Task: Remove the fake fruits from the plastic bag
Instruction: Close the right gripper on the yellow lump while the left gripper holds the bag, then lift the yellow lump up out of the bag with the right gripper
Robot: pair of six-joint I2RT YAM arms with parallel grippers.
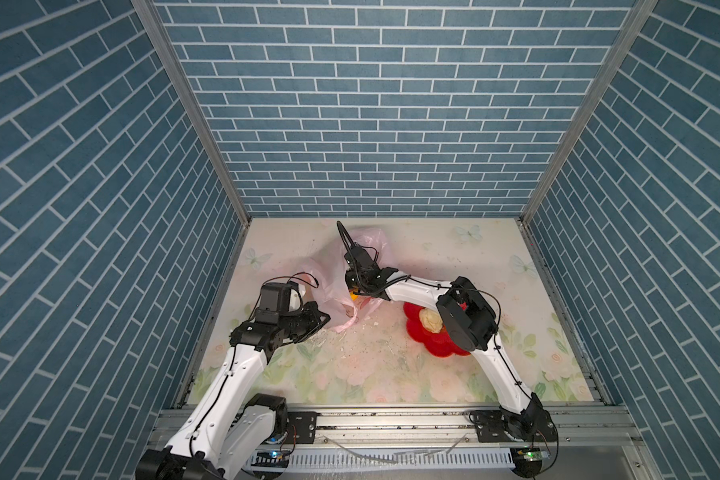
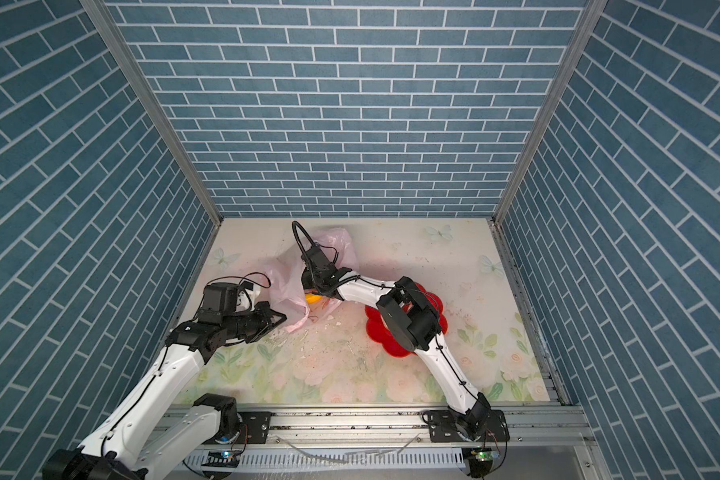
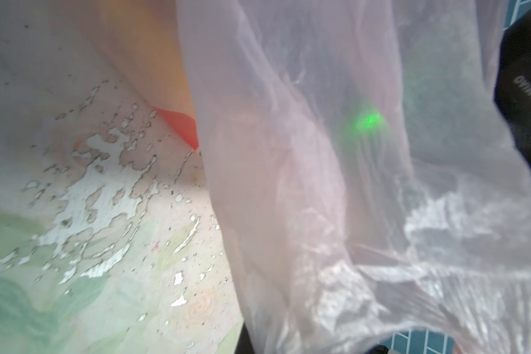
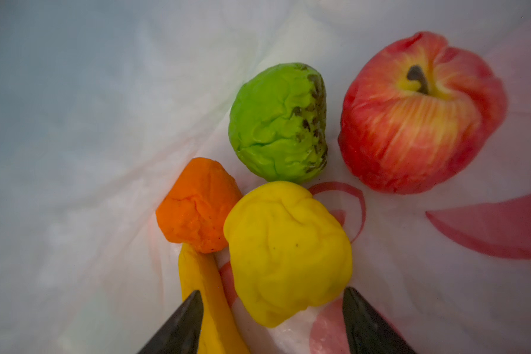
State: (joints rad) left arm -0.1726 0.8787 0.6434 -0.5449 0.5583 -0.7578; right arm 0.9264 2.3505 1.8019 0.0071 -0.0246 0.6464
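Bimanual cell seen from above and from both wrists. The plastic bag (image 1: pixel 329 286) lies on the floral surface (image 1: pixel 371 374). The left end effector (image 1: pixel 326 321) is clenched on the bag's near edge. The right end effector (image 4: pixel 272 291) reaches inside the bag, released, with its two dark fingers (image 4: pixel 178 325) standing apart. Five fake fruits rest inside the bag: a red apple (image 4: pixel 420 113), a green textured ball (image 4: pixel 278 122), an orange piece (image 4: pixel 198 205), a yellow piece (image 4: pixel 285 251) between the fingers, and a banana (image 4: pixel 203 282) touching the orange piece. Outside the bag, to its right in a top view, a cream lumpy fruit (image 1: pixel 431 322) sits in a red flower-shaped dish (image 1: pixel 433 345).
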